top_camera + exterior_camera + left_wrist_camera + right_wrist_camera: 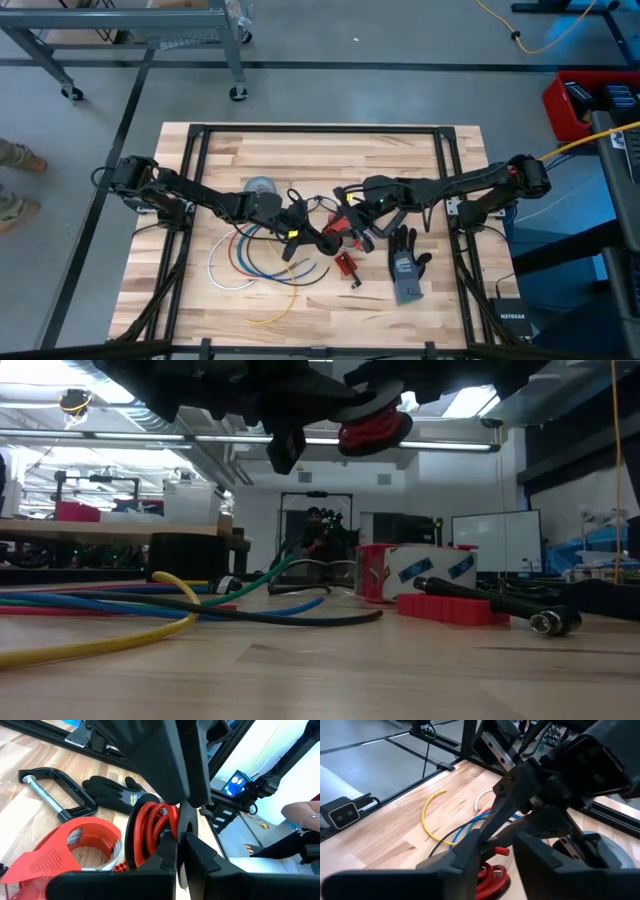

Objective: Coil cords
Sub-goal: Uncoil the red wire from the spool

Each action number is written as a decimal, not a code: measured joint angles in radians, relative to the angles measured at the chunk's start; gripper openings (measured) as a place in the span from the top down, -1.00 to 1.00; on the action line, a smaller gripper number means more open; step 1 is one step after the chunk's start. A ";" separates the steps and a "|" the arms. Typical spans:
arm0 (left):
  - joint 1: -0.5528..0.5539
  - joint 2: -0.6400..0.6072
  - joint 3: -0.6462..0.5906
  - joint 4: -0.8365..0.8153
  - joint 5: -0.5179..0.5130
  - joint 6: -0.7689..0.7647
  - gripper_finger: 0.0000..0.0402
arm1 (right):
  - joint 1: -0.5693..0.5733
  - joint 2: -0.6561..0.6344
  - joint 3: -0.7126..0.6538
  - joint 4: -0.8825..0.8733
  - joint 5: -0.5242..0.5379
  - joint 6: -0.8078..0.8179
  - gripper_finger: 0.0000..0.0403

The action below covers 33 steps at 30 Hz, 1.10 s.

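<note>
A red cord wound into a small coil hangs above the table's middle between my two grippers; it also shows in the low view. My left gripper comes from the left and is shut at the coil. My right gripper comes from the right with its fingers part open at the coil. Loose white, blue, green and yellow cords lie on the table below and to the left. My left gripper is closed at the side of the red coil's loops. Its own finger covers the place of contact, so which strand it has cannot be told. The coil is lifted clear of the table. My right gripper has its two fingers part open at the red coil, slanting down from the table's right. The coil sits low in this view and partly out of the picture. It is clear of the table.
A black glove lies right of centre, with a red tape dispenser beside it and a black clamp nearby. A grey tape roll lies behind the left gripper. Black frame rails border the table.
</note>
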State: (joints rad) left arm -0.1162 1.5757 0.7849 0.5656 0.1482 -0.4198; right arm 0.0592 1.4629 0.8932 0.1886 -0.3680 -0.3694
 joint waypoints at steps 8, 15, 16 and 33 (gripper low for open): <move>-0.001 0.000 -0.002 -0.014 0.009 -0.002 0.98 | 0.000 0.044 0.001 0.004 -0.032 0.036 0.90; -0.022 0.000 -0.001 -0.021 0.014 -0.004 0.98 | 0.000 0.049 -0.001 0.055 -0.032 0.036 0.97; -0.027 -0.001 0.001 -0.023 0.013 -0.013 0.98 | -0.003 0.044 -0.001 0.058 -0.023 0.034 0.98; -0.055 -0.027 0.004 -0.055 0.027 -0.023 0.98 | -0.014 -0.050 -0.003 -0.101 0.118 0.046 0.59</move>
State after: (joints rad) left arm -0.1711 1.5490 0.7891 0.5110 0.1752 -0.4426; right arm 0.0451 1.4128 0.8902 0.0872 -0.2497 -0.3231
